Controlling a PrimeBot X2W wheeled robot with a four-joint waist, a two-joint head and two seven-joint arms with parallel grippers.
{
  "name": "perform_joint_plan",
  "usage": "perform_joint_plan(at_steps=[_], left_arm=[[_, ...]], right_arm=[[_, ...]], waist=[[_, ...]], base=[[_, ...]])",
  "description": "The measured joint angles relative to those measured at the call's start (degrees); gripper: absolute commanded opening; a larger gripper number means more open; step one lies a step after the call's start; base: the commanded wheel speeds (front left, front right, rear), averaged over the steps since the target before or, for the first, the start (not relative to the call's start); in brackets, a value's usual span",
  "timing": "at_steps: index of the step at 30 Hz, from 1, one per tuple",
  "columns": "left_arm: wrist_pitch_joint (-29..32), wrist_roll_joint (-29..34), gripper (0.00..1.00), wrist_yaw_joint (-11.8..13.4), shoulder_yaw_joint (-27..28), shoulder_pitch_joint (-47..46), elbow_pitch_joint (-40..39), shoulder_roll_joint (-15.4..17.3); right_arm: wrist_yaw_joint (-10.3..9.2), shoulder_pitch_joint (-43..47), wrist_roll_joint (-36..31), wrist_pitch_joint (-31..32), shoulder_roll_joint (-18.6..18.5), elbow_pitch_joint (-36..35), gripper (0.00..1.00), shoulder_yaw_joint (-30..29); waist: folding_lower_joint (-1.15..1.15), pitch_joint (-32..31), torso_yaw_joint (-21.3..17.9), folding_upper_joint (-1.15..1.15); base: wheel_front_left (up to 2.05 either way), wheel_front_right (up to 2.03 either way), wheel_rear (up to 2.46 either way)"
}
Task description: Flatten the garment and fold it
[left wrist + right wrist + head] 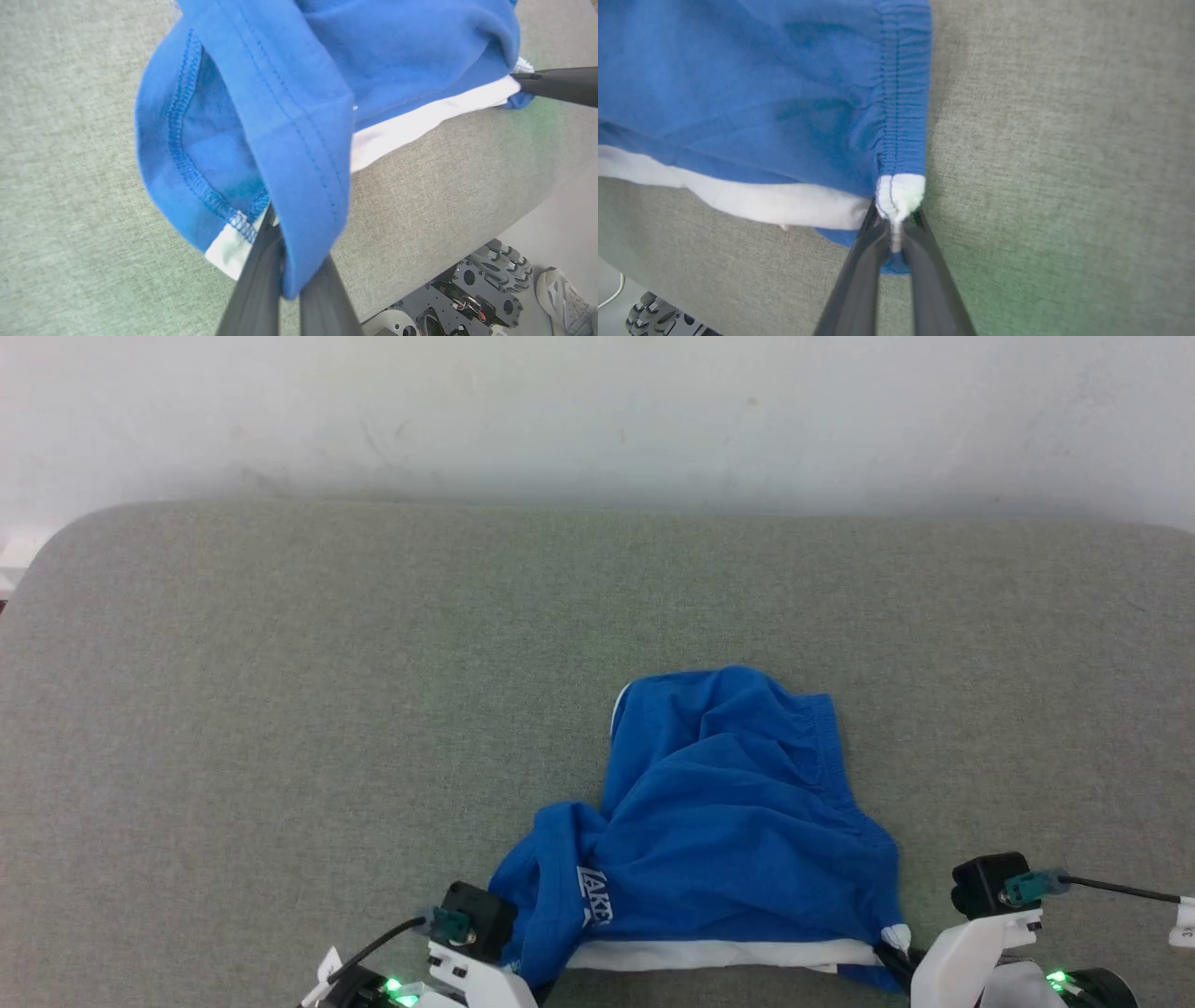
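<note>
The bright blue shorts (728, 821) lie bunched near the front edge of the table, with the white band (709, 954) stretched along the near side between my two grippers. In the left wrist view my left gripper (280, 247) is shut on a blue hem fold beside a white patch (226, 249), and the cloth drapes over the fingers (254, 289). My right gripper (894, 224) is shut on the white corner at the end of the gathered waistband (903, 93). In the head view its fingertips (892, 959) meet the shorts' right near corner. The leg opening (210, 149) hangs open.
The grey-green padded table (280, 709) reaches back to a white wall (597, 411). Its front edge runs on the robot's side of the grippers. Below that edge the left wrist view shows the robot's wheeled base (472, 289) and a person's shoe (560, 294) on the floor.
</note>
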Motion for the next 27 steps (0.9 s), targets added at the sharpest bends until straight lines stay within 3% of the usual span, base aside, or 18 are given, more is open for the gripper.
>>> perform_joint_plan(at_steps=[5,10,18,23,27], left_arm=[[-2.3,-0.1,0.00,0.5,1.0,0.6,-2.8,0.5],[-5.9,-0.2,0.00,0.7,3.6,-0.4,-8.1,1.1],[-10.8,0.4,0.00,0.7,9.3,-12.6,-15.9,3.1],[-12.2,0.0,0.00,0.7,12.6,-25.6,-13.7,2.9],[-14.1,-0.2,0.00,0.7,14.0,-37.1,-6.8,2.5]], right_arm=[[-0.02,1.5,0.4,-1.1,-0.4,-4.1,0.00,-0.1],[-0.02,1.3,-0.5,-2.9,-0.9,-14.4,0.00,-1.8],[-0.02,-8.0,-2.2,-2.4,-2.3,-28.3,0.00,-3.9],[-0.01,-19.6,-1.7,-1.8,-2.9,-28.8,0.00,-4.3],[0.01,-30.7,0.0,-1.9,-3.6,-23.8,0.00,-3.6]], waist=[[0.01,-1.5,-0.2,0.00],[0.00,-3.5,-0.6,0.00],[0.00,-5.0,-1.5,0.00],[0.00,-3.6,-1.7,0.00],[0.01,-1.2,-1.9,0.00]], base=[[0.00,0.00,0.00],[0.00,0.00,0.00],[0.00,0.00,0.00],[0.00,0.00,0.00],[0.00,0.00,0.00]])
